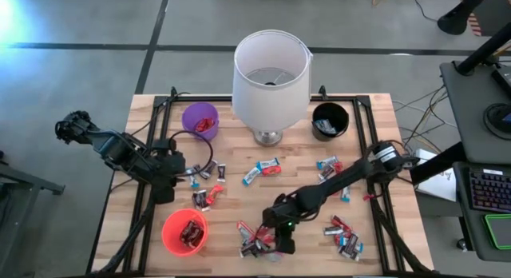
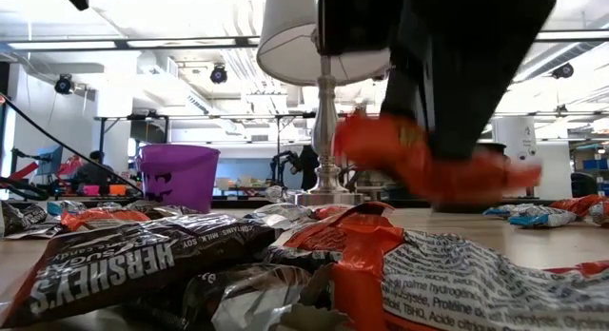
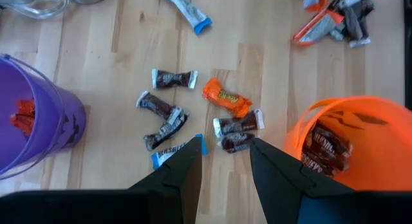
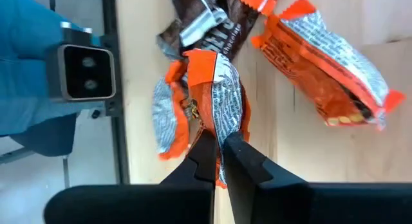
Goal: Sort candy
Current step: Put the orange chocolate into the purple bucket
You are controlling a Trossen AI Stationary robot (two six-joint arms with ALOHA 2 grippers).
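Observation:
Small wrapped candy bars in orange-red, blue-white and dark brown lie scattered on the wooden table (image 1: pixel 239 142). My right gripper (image 4: pixel 219 139) is near the front edge, shut on an orange-wrapped candy (image 4: pixel 215 89) just above a small pile of candy (image 1: pixel 254 244). In the low view the same candy (image 2: pixel 419 160) hangs under the dark fingers. My left gripper (image 3: pixel 222 163) hovers open at the table's left, above a loose group of dark and orange candies (image 3: pixel 193 111), and touches none of them. My right gripper pinches the orange candy's wrapper around its middle between the two fingertips. The fingers slant down from above and from the table's right. The candy stretches to the left and right of the fingertips and, in the low view, is clear of the table.
A purple cup (image 1: pixel 200 121) stands far left, a black cup (image 1: pixel 330 121) far right and an orange-red cup (image 1: pixel 185 232) near left, each with candy inside. A white-shaded lamp (image 1: pixel 270 78) stands at the far middle. More candy lies at the near right (image 1: pixel 343 240).

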